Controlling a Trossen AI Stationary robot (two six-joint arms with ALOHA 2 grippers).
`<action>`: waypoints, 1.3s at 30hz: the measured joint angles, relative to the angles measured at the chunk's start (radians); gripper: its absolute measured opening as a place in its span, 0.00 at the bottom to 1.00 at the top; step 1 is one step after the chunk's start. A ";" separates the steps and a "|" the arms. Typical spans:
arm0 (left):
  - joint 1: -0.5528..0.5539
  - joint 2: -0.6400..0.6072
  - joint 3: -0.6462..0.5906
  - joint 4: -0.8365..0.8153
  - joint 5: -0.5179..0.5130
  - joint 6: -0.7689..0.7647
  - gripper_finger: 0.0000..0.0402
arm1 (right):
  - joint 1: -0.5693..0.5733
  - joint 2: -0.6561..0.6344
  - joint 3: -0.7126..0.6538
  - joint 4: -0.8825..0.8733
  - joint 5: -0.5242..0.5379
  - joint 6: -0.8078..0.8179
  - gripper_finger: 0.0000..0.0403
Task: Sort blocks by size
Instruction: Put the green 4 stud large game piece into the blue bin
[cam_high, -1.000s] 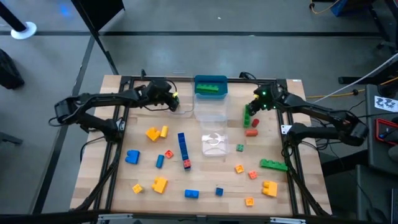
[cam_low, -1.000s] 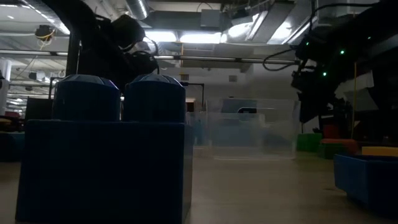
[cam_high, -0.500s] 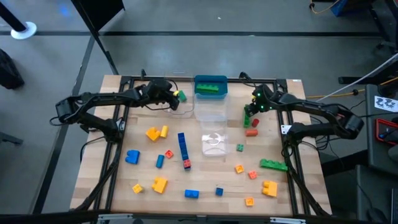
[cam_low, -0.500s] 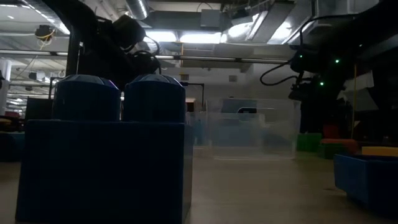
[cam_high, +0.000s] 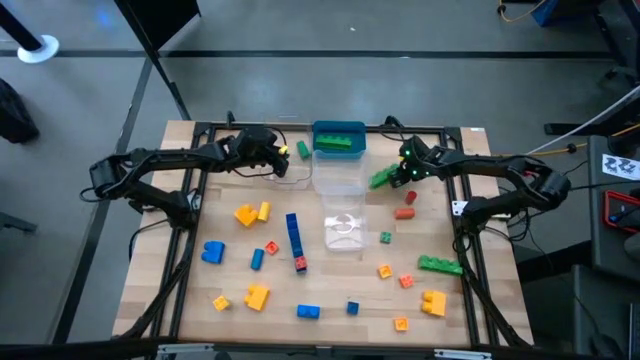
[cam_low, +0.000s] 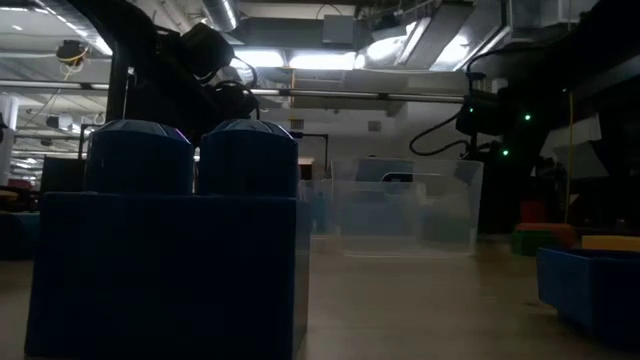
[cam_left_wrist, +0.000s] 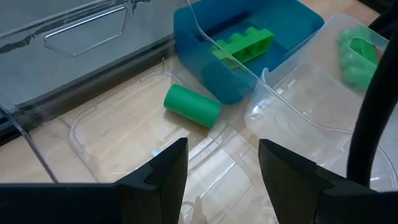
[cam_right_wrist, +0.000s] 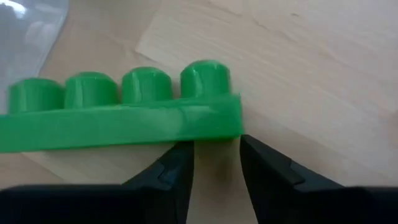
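Note:
My right gripper (cam_high: 403, 172) is part open beside a long green four-stud bar (cam_high: 384, 178), (cam_right_wrist: 118, 118), right of the clear tubs (cam_high: 338, 176). My left gripper (cam_high: 277, 160), (cam_left_wrist: 221, 163) is open and empty over a clear tub (cam_left_wrist: 99, 134). A small green cylinder (cam_left_wrist: 193, 106), (cam_high: 303, 150) lies on its side in that tub. A teal tray (cam_high: 339, 131) at the far edge holds a green brick (cam_left_wrist: 244, 43). Several blue, yellow, orange, red and green blocks lie on the table, such as a long blue bar (cam_high: 294, 236) and a green bar (cam_high: 440, 265). My right gripper is beside one end of the green bar, below its last stud, the two fingers (cam_right_wrist: 177, 163) meeting its underside. The exact contact is hidden behind the bar. The bar sticks out sideways from the fingers, studs up, resting on the table.
A second clear tub (cam_high: 345, 231) stands mid-table. A large blue brick (cam_low: 170, 250) fills the low view's near left, and a clear tub (cam_low: 405, 205) shows behind it. Black frame rails (cam_high: 190, 200) run along the table's sides. Small blocks are scattered across the near half.
My right gripper has moved down beside the green bar. The bar has turned from lying near-to-far to slanting. The small green cylinder has shifted away from my left gripper, toward the teal tray.

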 joint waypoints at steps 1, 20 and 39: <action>0.000 0.000 0.000 -0.001 0.000 0.000 0.45 | 0.000 0.010 0.000 0.009 -0.004 0.000 0.29; 0.000 0.000 0.000 -0.001 0.000 -0.003 0.45 | 0.000 0.034 0.007 0.000 0.038 -0.135 0.20; 0.000 0.000 0.000 -0.001 0.000 0.026 0.45 | 0.000 0.034 0.113 -0.265 0.029 -0.186 0.20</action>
